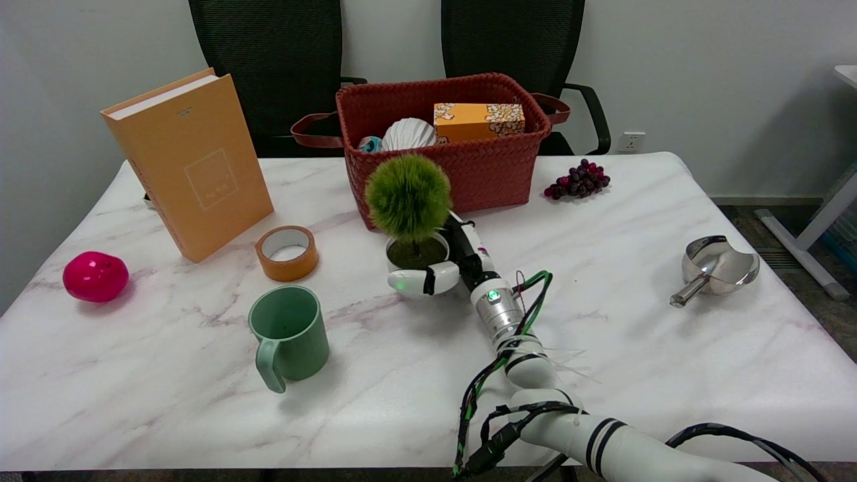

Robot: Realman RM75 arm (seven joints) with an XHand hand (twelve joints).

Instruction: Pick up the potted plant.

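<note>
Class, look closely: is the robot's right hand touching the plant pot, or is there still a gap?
Touching. In the head view the right hand wraps the white plant pot: one finger lies across its front, others sit against its right side, with no gap showing.

The plant [410,213] stands mid-table, just before the basket [469,167], with the right hand [447,265] around its pot. Left of it lie the tape [287,252], book [189,161] and ball [95,276]; the mug [289,335] sits nearer. Grapes [578,180] and scoop [716,268] lie right
</note>
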